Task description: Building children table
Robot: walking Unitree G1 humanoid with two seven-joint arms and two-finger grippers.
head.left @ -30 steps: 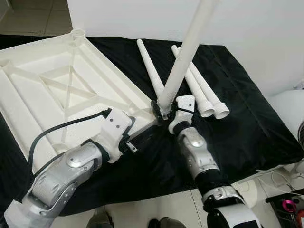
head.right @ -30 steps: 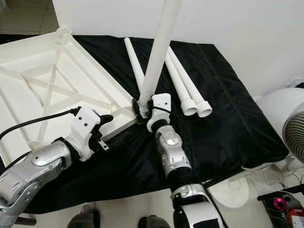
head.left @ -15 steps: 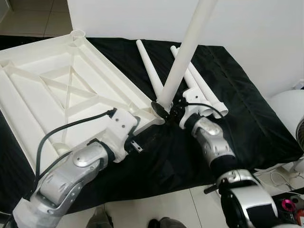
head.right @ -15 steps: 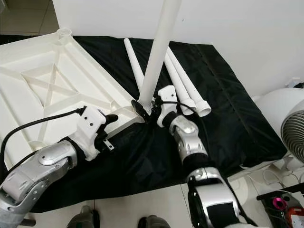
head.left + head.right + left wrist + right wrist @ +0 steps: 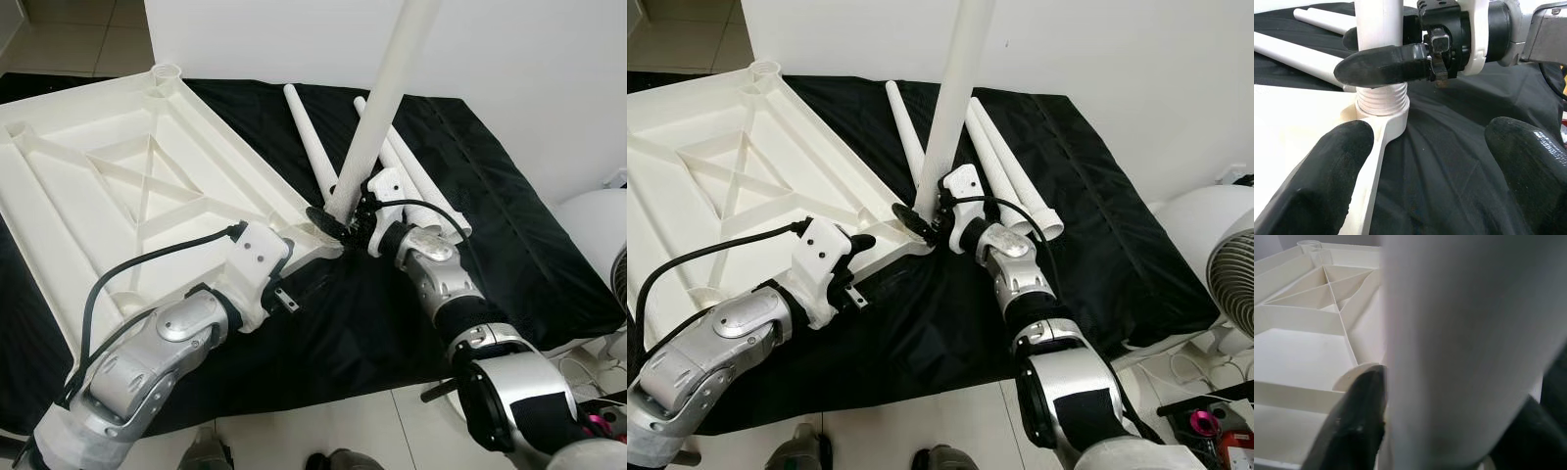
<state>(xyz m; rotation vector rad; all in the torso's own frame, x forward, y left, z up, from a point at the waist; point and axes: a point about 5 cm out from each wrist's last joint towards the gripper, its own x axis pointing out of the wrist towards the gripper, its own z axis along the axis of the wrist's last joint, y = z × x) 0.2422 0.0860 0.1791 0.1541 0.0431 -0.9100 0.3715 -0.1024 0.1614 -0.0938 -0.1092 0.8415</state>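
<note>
The white tabletop (image 5: 118,186) lies upside down on a black cloth. One white leg (image 5: 382,108) stands upright in the socket at its near right corner, its threaded end (image 5: 1382,100) partly inside the socket. My right gripper (image 5: 343,217) is shut on this leg just above the thread, one finger (image 5: 1359,421) pressed against it. My left gripper (image 5: 857,253) is open at the same corner, with one finger (image 5: 1337,166) over the tabletop's edge and the other over the cloth. Three spare legs (image 5: 1004,176) lie on the cloth behind.
The black cloth (image 5: 509,245) covers the low work surface, and its near edge drops to tiled floor. A white wall stands behind. A white fan (image 5: 1229,274) and cables are on the floor at the right.
My right arm has swung from in front of the leg round to its right side, still holding its base. My left gripper has edged closer to the corner. The leg stays upright.
</note>
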